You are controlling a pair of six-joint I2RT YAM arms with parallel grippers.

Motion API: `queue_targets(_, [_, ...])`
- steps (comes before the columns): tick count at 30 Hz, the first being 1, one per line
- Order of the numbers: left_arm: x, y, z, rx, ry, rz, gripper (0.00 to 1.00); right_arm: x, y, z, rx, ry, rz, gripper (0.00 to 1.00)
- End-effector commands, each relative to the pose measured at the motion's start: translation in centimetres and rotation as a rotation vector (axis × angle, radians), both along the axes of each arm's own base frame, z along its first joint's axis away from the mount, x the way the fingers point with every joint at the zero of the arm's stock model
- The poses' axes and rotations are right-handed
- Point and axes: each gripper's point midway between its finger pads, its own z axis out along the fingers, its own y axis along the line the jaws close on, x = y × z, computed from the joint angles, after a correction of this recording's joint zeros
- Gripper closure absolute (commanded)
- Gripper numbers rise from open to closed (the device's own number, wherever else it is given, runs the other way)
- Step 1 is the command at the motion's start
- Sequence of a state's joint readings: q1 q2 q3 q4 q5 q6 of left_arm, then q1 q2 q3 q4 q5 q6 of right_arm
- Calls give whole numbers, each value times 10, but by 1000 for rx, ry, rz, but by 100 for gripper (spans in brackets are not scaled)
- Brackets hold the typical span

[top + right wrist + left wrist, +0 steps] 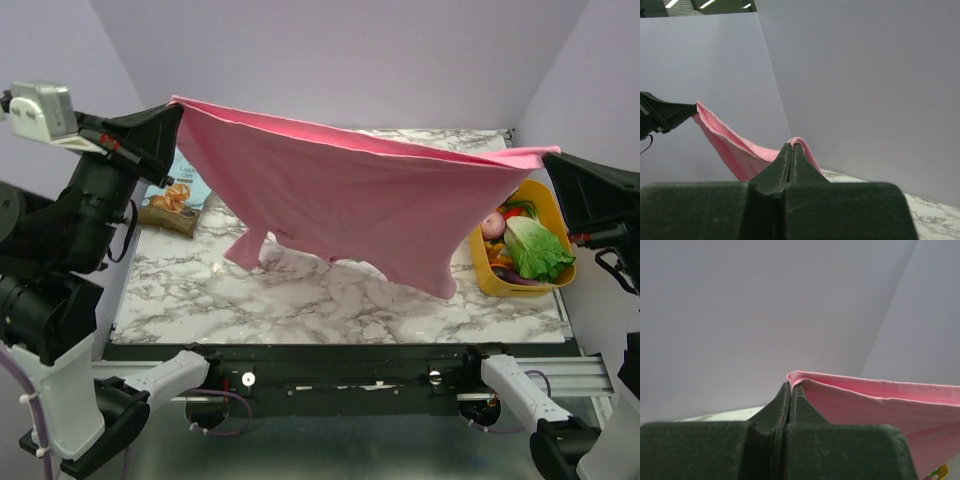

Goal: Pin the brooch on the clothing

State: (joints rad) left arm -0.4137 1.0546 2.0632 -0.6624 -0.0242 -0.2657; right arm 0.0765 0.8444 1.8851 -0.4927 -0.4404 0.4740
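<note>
left gripper [176, 108] clenched on pink t-shirt [350, 200] edge; right gripper [552, 160] clenched on opposite edge; shirt stretched between them, sagging below both.

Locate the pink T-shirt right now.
Top view: the T-shirt hangs stretched above the marble table, one edge pinched in the left jaws, the other in the right jaws, both shut; its lowest corner droops near the yellow bin.
</note>
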Motion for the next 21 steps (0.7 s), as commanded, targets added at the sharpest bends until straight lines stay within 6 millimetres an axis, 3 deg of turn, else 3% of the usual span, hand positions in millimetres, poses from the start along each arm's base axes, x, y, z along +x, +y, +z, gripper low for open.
queue_targets(1, [-39,6,14,6,-64,-51,100,-30,1,8,-7,-78,18,99])
queue_targets(6, [-50,5,21,4,-79,-82,100,-41,2,6,-8,-78,25,99])
queue_targets(10, [-35,1,13,12,-34,-70,100,-23,-1,-4,-3,-19,5,99])
queue_targets(14, [7,-10,-16,42,86,-35,100,12,-2,-24,-3,77,-17,99])
queue_targets(17, [47,-14,-49,64,192,33,100,53,-1,-49,-9,172,-33,99])
queue_targets(18, [64,-13,-69,75,245,78,100,64,-1,-56,-9,195,-39,99])
queue_targets(20, [88,-12,-86,88,278,127,100,91,0,-71,-15,246,-43,100])
queue_targets(21, [104,-13,-106,102,324,147,100,107,1,-89,-18,293,-42,100])
